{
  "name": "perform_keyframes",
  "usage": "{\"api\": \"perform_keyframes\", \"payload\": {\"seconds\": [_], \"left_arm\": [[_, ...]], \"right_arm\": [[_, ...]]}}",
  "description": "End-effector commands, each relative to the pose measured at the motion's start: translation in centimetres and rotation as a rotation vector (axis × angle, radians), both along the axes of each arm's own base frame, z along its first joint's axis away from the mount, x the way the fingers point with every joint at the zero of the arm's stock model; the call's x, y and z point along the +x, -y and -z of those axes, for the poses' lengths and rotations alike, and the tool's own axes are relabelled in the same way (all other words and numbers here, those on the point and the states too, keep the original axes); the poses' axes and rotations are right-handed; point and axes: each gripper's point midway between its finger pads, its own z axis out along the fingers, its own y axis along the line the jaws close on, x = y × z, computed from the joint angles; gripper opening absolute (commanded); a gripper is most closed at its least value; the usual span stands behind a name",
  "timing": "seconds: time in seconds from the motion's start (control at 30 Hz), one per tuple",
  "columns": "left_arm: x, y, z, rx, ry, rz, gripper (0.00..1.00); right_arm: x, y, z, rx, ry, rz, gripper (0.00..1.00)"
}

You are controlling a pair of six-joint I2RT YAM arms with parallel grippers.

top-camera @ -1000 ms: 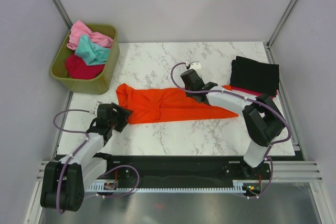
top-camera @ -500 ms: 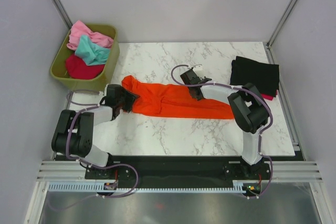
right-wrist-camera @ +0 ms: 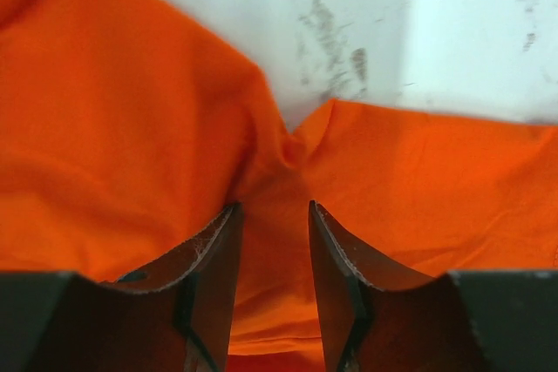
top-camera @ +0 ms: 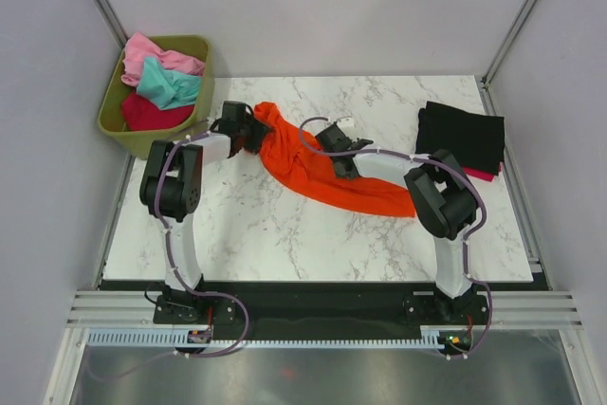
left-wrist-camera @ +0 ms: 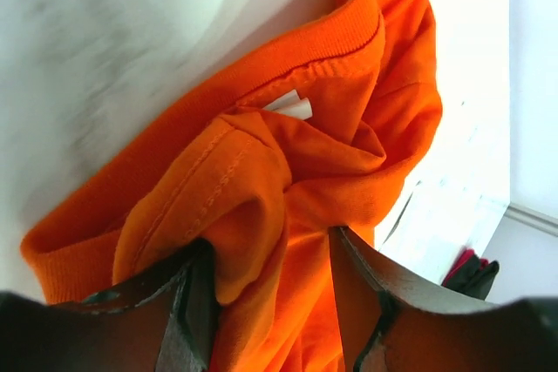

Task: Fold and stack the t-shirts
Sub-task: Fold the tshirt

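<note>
Left hand [left-wrist-camera: 270,259], right hand [right-wrist-camera: 272,224] at orange shirt [top-camera: 322,177], fingers apart; three shirts [top-camera: 161,90] in bin [top-camera: 119,132].

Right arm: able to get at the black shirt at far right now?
Probably not yet: the right fingers are part open over the orange shirt. The black shirt lies uncovered beside that arm, so the way looks free after lifting.

arms [top-camera: 180,239] — white links, black joints | cables [top-camera: 318,121] — purple-grey loops | fingers [right-wrist-camera: 214,272]: dark, tapered, scuffed edges
</note>
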Motion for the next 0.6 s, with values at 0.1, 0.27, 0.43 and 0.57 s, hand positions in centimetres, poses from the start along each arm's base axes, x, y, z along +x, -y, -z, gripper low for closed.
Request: {"api": "perform_keyframes", "payload": {"seconds": [0.1, 0.27, 0.43, 0.57], "left_arm": [[3.4, -0.9, 3.2, 0.108, -0.056, 0.063, 0.57], [6.1, 0.1, 2.4, 0.112, 0.007, 0.094, 0.57], [7.4, 1.9, 2.9, 0.126, 0.036, 0.138, 0.55], [9.3, 4.1, 2.1, 0.097, 0.078, 0.183, 0.55]], "right_arm": [[-8.6, -4.8, 3.7, 0.060, -0.234, -0.175, 0.48], [-15.3, -7.9, 4.2, 0.172, -0.280, -0.303, 0.48], [-19.1, -12.8, 0.6, 0.358, -0.258, -0.418, 0.55], [-17.4, -12.8, -3.6, 0.376, -0.130, -0.407, 0.70]]}}
